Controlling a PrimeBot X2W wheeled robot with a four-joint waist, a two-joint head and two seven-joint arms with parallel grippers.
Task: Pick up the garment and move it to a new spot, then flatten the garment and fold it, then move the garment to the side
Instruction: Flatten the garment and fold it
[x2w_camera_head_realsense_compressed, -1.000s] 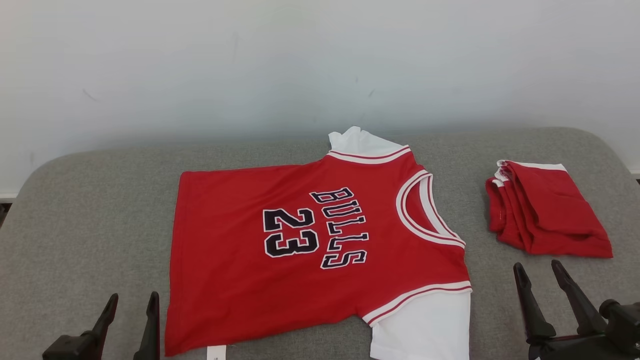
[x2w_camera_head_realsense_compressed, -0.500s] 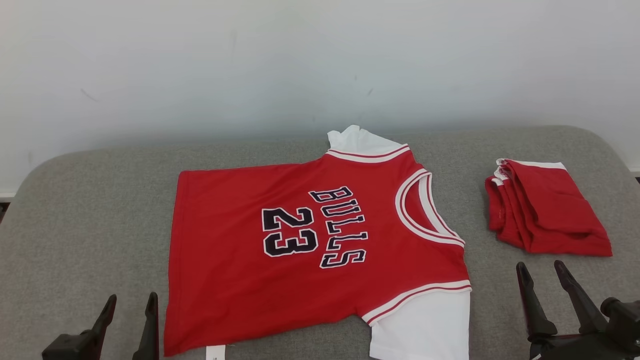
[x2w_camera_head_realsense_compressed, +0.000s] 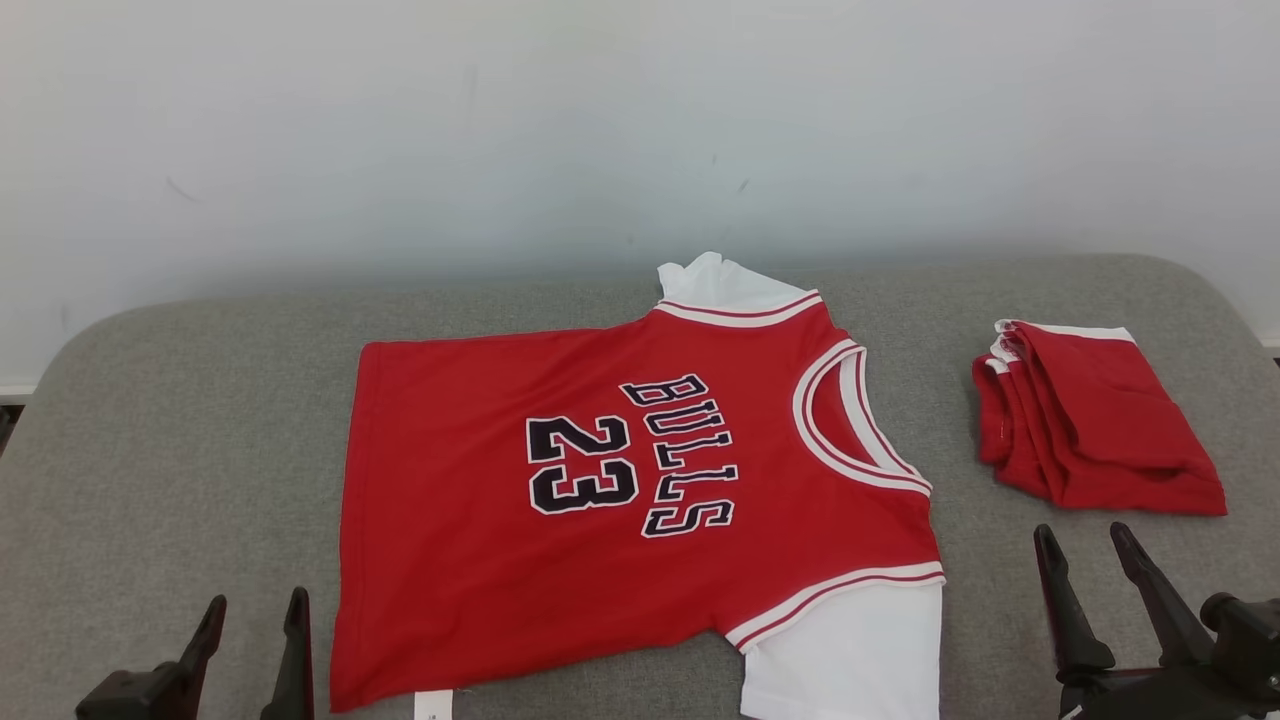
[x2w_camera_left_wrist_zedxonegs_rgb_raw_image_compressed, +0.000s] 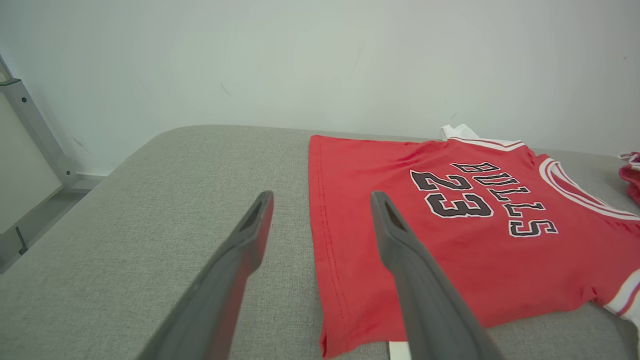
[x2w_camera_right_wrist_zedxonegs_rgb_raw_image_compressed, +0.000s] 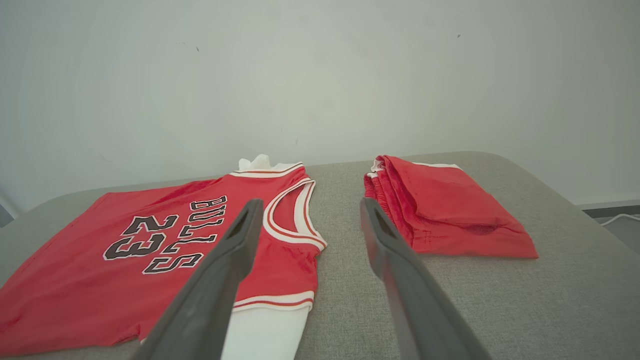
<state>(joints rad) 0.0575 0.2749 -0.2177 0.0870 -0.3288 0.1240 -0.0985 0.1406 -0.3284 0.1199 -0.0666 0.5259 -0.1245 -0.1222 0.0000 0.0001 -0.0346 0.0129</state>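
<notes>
Lighting was bright, even and diffuse in all three views, and I noted no hard glare. The pale wall (x2w_camera_head_realsense_compressed: 640, 120) carried a soft grey band of shade just above the far edge of the bench (x2w_camera_head_realsense_compressed: 150, 450). The red jersey (x2w_camera_head_realsense_compressed: 600, 480) cast almost no shadow. The head view was sharp. In both wrist views my jaws looked soft-focused near the lens, with mild wide-angle stretch toward the edges.

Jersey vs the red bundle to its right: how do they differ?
1. The jersey lies spread out flat; the red bundle is folded into stacked layers.
2. The jersey covers far more of the grey surface than the bundle does.
3. The jersey shows black BULLS 23 lettering; the bundle shows no print.
Shared: both are red with white trim and rest on the same surface.
</notes>
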